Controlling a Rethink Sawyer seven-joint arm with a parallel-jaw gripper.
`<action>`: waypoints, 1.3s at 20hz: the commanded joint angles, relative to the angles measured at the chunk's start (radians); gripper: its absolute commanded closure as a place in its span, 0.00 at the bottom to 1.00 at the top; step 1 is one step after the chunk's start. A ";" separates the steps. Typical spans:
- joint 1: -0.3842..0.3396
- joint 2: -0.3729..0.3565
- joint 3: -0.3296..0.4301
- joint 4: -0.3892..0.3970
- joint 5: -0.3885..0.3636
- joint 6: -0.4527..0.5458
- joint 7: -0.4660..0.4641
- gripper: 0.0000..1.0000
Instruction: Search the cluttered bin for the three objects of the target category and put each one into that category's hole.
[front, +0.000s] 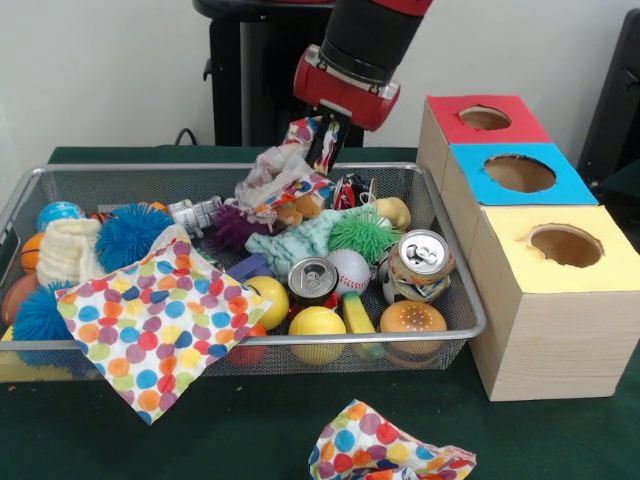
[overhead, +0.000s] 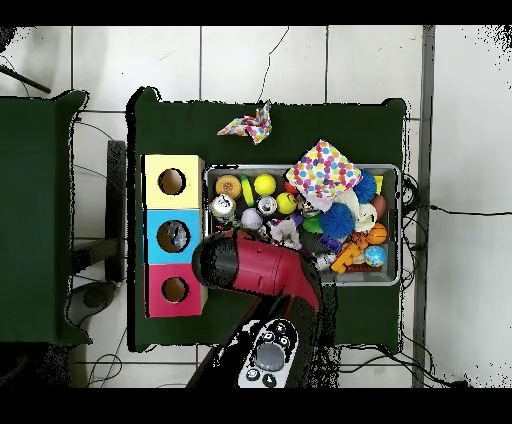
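My gripper (front: 318, 140) hangs over the back of the wire mesh bin (front: 120, 168), shut on a crumpled patterned cloth (front: 280, 175) that trails down onto the clutter. In the overhead view the red arm (overhead: 270, 270) covers the gripper, and only a pale bit of that cloth (overhead: 285, 232) shows beside it. A polka-dot cloth (front: 160, 320) (overhead: 325, 168) drapes over the bin's front rim. A second polka-dot cloth (front: 385, 450) (overhead: 248, 124) lies on the green table outside the bin. The red box (front: 445, 125), blue box (front: 470, 175) and yellow box (front: 510, 250) stand in a row beside the bin, each with a round hole.
The bin holds two drink cans (front: 420, 262) (front: 312, 278), yellow balls (front: 316, 322), a baseball (front: 350, 268), spiky blue (front: 130, 232) and green (front: 362, 232) balls, a toy burger (front: 412, 318) and a teal cloth (front: 300, 245). Something small shows inside the blue box's hole (overhead: 175, 235).
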 joint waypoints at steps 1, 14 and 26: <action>-0.051 -0.042 0.053 -0.016 -0.064 0.107 0.024 1.00; -0.182 -0.080 0.160 0.017 -0.108 0.057 -0.068 1.00; -0.243 -0.094 0.218 0.019 -0.197 0.031 -0.051 1.00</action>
